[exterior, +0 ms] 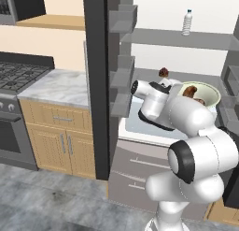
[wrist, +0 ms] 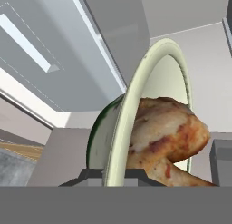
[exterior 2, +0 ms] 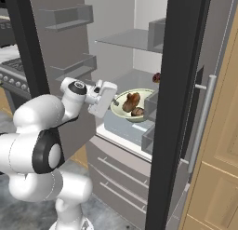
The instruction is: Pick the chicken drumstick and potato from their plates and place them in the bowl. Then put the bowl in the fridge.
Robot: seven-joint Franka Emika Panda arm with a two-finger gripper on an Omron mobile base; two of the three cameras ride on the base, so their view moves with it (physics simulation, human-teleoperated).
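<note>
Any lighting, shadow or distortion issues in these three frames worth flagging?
Left base view: flat, even rendered light, no glare; the arm covers part of the bowl. Right base view: the black fridge frame cuts through the scene, the interior evenly lit. Hand view: rolled sideways and very close, so the bowl rim and chicken drumstick loom large; soft, no harsh shadows.

Cream bowl [exterior 2: 135, 104] holding drumstick [exterior 2: 131, 101] and potato [exterior 2: 138, 111] inside open fridge [exterior 2: 172, 84].

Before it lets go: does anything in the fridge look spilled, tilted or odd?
Nothing stands out. The cream bowl is level, with the golden-brown drumstick and dark-brown potato inside; the tool is shut on its rim.
</note>
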